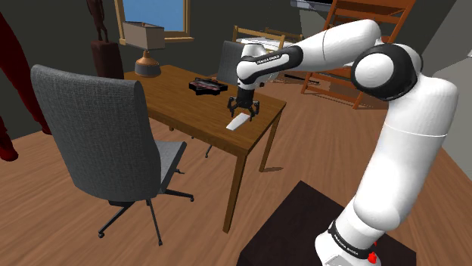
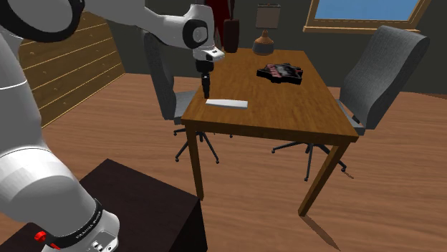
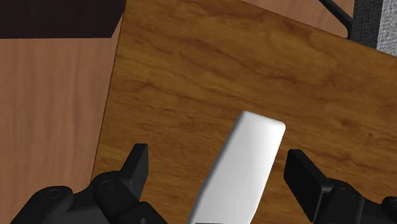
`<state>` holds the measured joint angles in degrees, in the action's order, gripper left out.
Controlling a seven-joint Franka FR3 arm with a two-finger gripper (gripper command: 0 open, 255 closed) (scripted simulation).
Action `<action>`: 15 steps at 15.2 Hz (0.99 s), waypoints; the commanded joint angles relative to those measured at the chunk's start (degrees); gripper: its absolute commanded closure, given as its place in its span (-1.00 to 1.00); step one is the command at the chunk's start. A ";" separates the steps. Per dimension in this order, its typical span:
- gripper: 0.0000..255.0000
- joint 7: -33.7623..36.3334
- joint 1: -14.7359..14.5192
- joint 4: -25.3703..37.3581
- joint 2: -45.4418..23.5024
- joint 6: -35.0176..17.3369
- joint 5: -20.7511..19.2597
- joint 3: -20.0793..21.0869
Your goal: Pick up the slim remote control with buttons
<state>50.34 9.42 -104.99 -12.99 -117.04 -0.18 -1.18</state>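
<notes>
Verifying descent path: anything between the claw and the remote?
Nothing visible. The open claw hangs right over the white remote on the table, with its fingers on either side of the remote, not touching it.

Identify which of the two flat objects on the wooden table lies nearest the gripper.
The plain white slim remote, just beneath the open fingers; the dark, red-marked object lies farther along the table.

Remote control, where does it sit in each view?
Shoulder view: white remote on the wooden table, near its right-hand edge, under the gripper.
Second exterior view: remote near the table's left edge.
Wrist view: remote between the open fingers, untouched.
Shared landmark: the wooden table's edge.
</notes>
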 commanded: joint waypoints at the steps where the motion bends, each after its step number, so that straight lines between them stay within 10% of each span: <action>1: -1.00 2.45 0.58 4.31 -4.15 -0.26 0.43 -0.81; 7: -1.00 8.72 2.48 16.96 -15.13 0.36 2.26 -3.10; 15: -1.00 8.60 2.52 14.42 -17.35 -4.39 2.46 -3.00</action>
<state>58.99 11.90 -90.47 -29.98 -120.95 2.25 -4.18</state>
